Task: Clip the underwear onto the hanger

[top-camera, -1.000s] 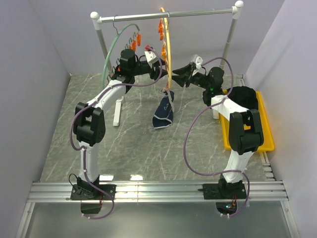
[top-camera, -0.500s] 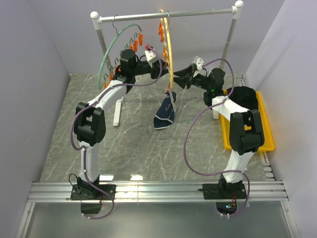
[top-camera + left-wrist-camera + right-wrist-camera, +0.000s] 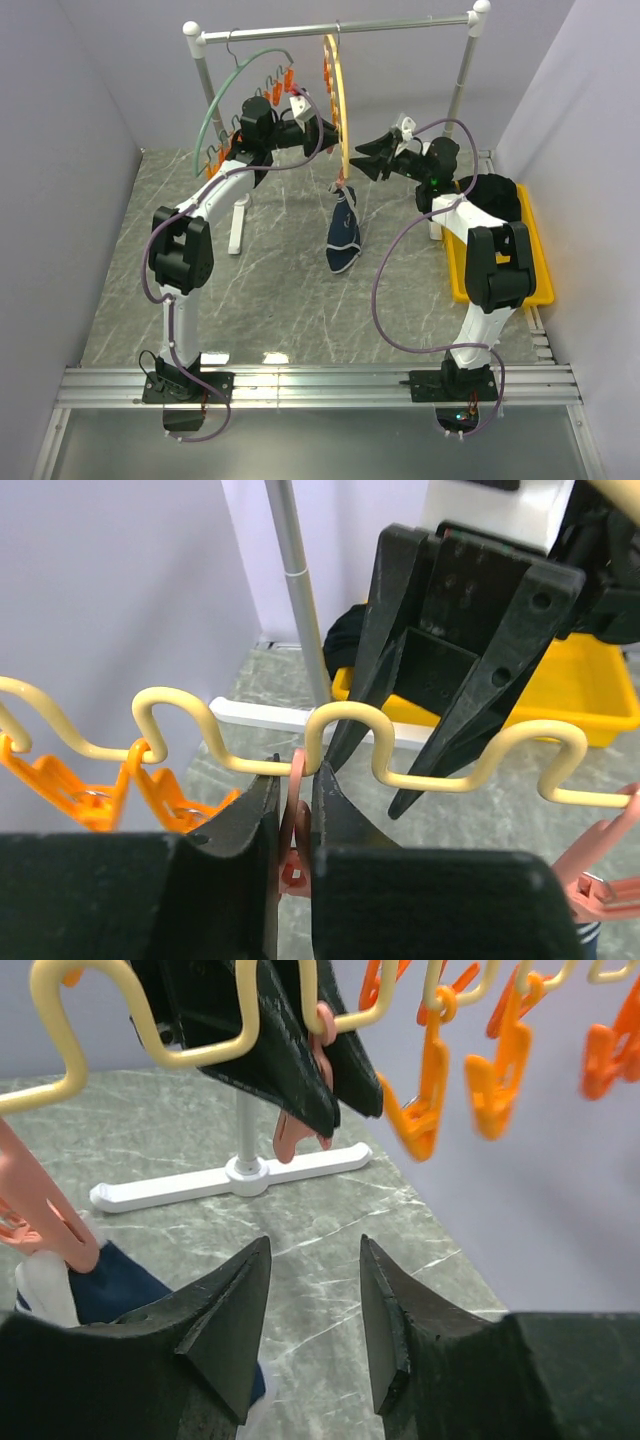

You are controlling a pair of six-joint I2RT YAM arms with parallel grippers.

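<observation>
The left fingers (image 3: 245, 825) pinch shut on a pink clip (image 3: 296, 832) of the hanger (image 3: 345, 709), right fingers (image 3: 225, 1305) spread empty; yellow tray (image 3: 536, 270) holds black clothes (image 3: 495, 195).

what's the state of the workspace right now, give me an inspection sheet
surface: grey marbled table, white rack foot on it
job's things: underwear hangs clipped low on the yellow hanger
clutter: green hanger on the rail; black clothing pile on the yellow tray
grippers: left gripper shut on a pink clip; right gripper open, holding nothing
cables: purple cables loop off both arms
surroundings: plain walls
</observation>
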